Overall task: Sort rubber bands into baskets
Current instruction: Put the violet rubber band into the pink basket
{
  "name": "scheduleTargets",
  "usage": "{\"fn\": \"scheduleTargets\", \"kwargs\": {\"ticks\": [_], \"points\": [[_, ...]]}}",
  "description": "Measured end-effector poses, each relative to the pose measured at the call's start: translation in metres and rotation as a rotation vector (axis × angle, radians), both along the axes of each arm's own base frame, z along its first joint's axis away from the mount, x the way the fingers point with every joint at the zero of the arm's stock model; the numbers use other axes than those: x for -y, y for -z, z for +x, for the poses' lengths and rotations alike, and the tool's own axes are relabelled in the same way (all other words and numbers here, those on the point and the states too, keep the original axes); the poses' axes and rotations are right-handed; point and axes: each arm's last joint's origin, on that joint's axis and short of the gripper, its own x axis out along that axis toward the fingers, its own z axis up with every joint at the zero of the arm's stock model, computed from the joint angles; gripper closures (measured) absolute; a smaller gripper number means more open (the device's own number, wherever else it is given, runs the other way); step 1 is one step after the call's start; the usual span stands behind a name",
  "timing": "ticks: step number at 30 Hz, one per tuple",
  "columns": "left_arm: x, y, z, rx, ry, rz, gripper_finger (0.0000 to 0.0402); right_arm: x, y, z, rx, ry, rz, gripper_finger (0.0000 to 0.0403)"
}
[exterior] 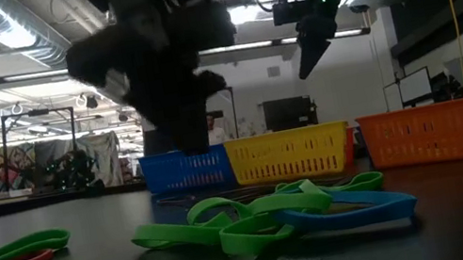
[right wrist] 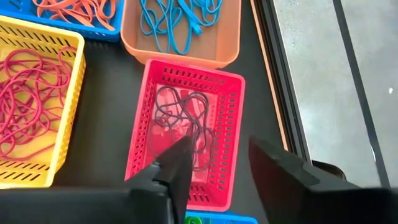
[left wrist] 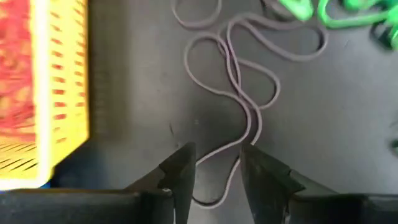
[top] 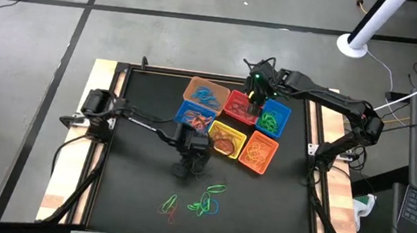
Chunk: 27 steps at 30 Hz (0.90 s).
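Observation:
Six baskets stand in a cluster at mid-table: tan-orange [top: 207, 93], red [top: 240, 107], two blue [top: 274, 117] [top: 194, 117], yellow [top: 227, 140] and orange [top: 259, 151]. My left gripper [left wrist: 217, 152] points down just near of the yellow basket [left wrist: 56, 93], open. Its fingers stand on either side of a thin grey rubber band [left wrist: 239, 93] that lies looped on the black mat. My right gripper [right wrist: 217, 146] hangs open above the red basket [right wrist: 186, 143], with nothing between its fingers. Dark bands [right wrist: 186, 121] lie in that basket.
Loose green and blue bands [top: 207, 202] and a red-and-green pair [top: 170, 204] lie on the mat toward the near edge. The low view shows the green tangle [exterior: 256, 216] lying over a blue band [exterior: 360, 208]. Wooden table borders [top: 72, 156] flank the mat.

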Motion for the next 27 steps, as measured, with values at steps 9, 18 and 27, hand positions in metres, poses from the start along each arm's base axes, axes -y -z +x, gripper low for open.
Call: {"fn": "scheduleTargets", "kwargs": {"ticks": [9,18,27], "points": [[0.002,0.038,0.007,-0.097,0.098,-0.004,0.0284,0.0,0.0,0.0,0.0,0.0,0.0,0.0228],[0.01,0.044,0.007,-0.103,0.204,-0.006,0.0286,0.0,0.0,0.0,-0.001,0.0,0.0,0.0228],[0.019,0.053,0.007,-0.125,0.263,0.012,0.0288,0.0,0.0,0.0,-0.001,0.0,0.001,0.0228]]}}
